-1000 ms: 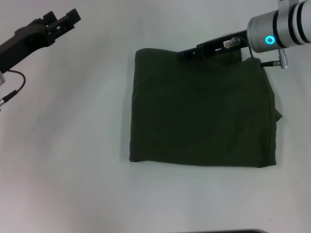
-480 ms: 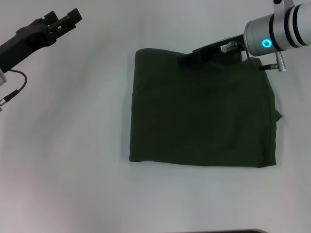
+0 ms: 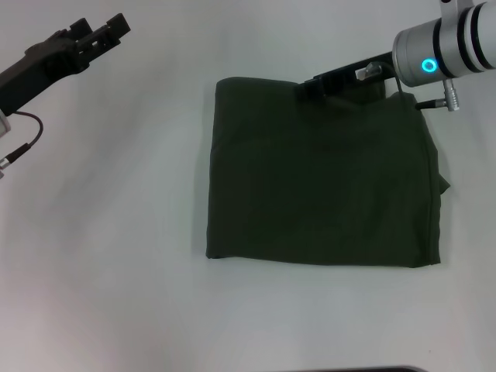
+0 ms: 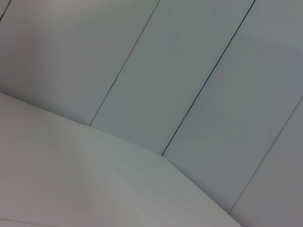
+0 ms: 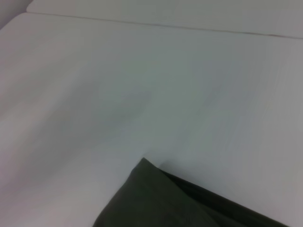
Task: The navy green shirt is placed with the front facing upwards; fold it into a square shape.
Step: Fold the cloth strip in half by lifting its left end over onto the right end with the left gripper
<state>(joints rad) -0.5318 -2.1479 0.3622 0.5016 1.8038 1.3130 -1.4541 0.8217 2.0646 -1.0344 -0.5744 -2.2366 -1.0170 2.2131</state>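
Change: right gripper (image 3: 310,84) has shifted slightly right and far along the shirt's far edge versus half a second ago; shirt and left arm unchanged.
Head view, shirt: the navy green shirt (image 3: 322,178) lies flat on the white table (image 3: 116,232), right of centre, folded into a roughly square block; plain dark olive side up, edges mostly straight, small bump of fabric sticking out on the right edge.
Head view, right gripper: black fingers reach in from the far right, over the shirt's far edge, silver wrist with a lit blue ring behind them; touching the cloth or just above it, cannot tell; fingers released or clenched, cannot tell.
Head view, left gripper: left gripper (image 3: 101,35) at far left, raised, well apart from the shirt, parked; finger state cannot tell.
Left wrist view: only pale wall panels (image 4: 189,85) with thin dark seams and the white table edge; no shirt, own fingers not shown.
Right wrist view: one corner of the shirt (image 5: 161,198) on the white table, layered fold edges visible; own fingers not shown.
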